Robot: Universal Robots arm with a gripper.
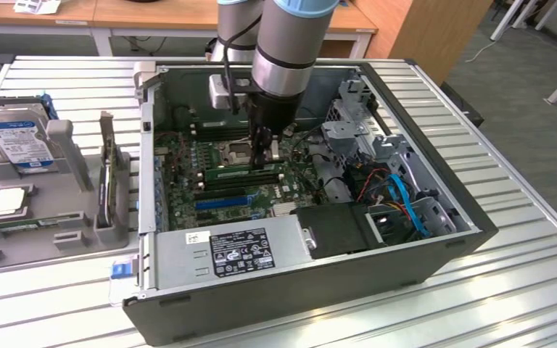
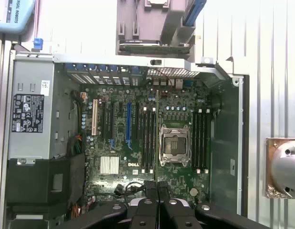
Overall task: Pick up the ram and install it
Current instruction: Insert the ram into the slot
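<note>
Closest to the wrist camera, the gripper (image 2: 158, 188) has its two black fingers (image 2: 148, 191) pressed almost fully together. A thin dark strip runs out from between them, edge-on, which I judge to be the ram (image 2: 158, 124) clamped by its upper edge. It hangs over the motherboard (image 2: 183, 183) inside the open computer case (image 1: 356, 286), parallel to the memory slots (image 2: 148, 138) and between them and the empty CPU socket (image 2: 174, 145). In the exterior view the arm reaches straight down into the case, with the gripper (image 1: 265, 156) low over that same bank of slots. Whether the stick's lower edge touches a slot cannot be made out. On the slatted table (image 1: 510, 290), at the exterior view's left and right beside the case, a grey fixture (image 1: 75, 210) carries the blue-labelled hard drive (image 1: 12, 138). As a judgement, the pick-up looks done and the stick has been carried to the board and lined up. It is not yet seated in a slot, so the installing itself is left.
</note>
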